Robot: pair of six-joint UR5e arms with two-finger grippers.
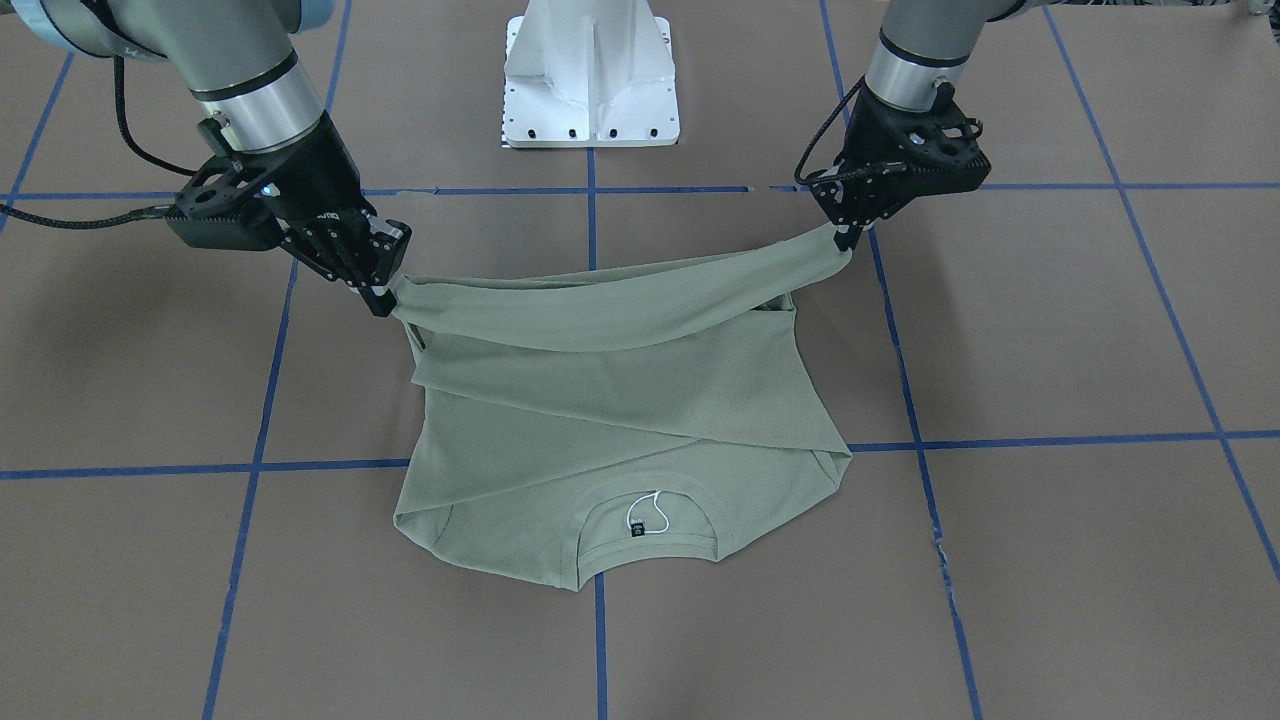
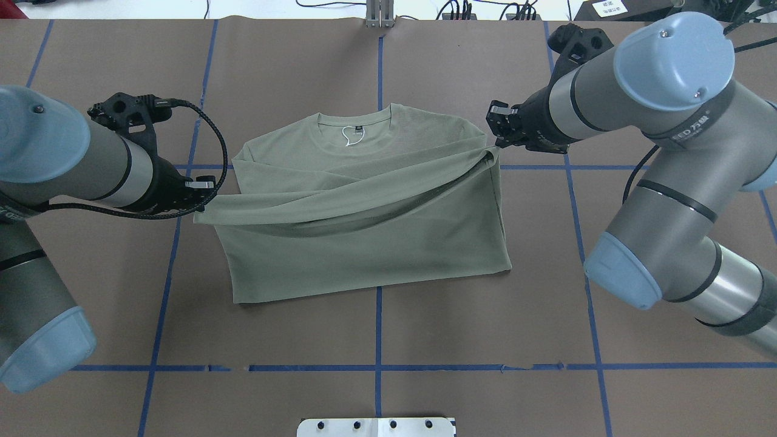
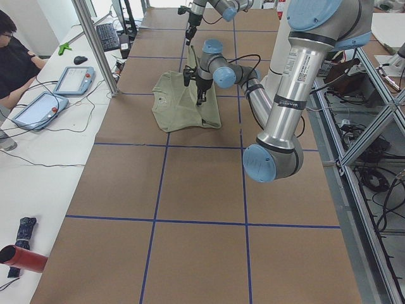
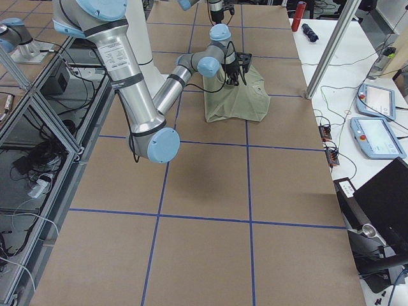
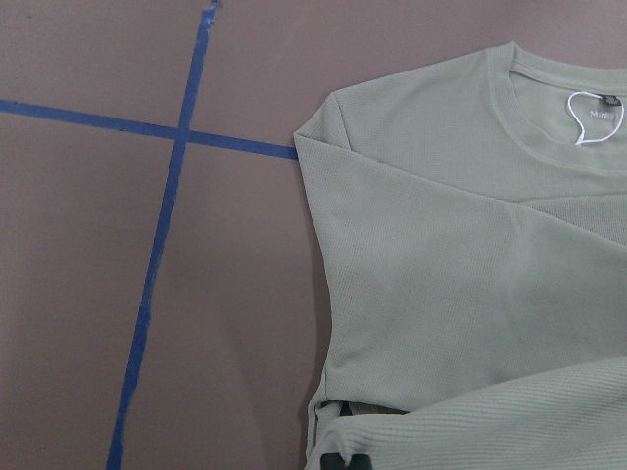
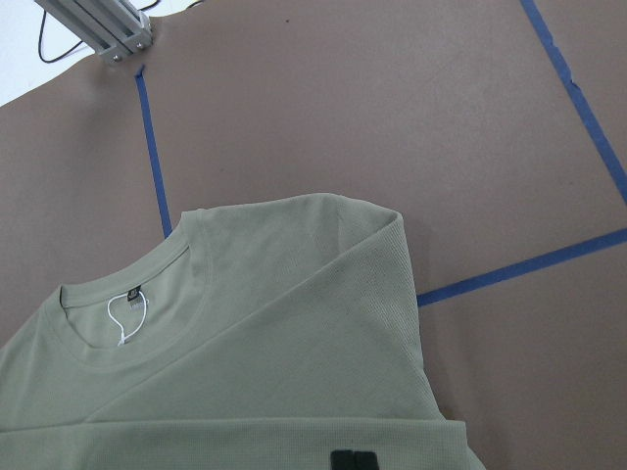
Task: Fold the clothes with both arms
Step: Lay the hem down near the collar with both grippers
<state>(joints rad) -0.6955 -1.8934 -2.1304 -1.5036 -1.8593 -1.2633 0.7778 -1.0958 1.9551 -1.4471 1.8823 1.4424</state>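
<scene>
I've got the shirt lying mid-way across the desk, collar end away from the base. The left gripper and right gripper are each pinched shut on a hem corner, with the hem raised and sagging between them. My worry: the overhead view shows the hem running skewed, so the fold may land crooked, and a thin pinch could slip. The front view shows both pinches; the wrist views mostly show flat collar.

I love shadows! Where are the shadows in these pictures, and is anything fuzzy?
Front-facing view: a soft shadow lies on the table beside the right arm. Overhead view: a shadow sits under the lifted fold of the shirt. Left wrist view: the knit looks sharp, no glare.
</scene>
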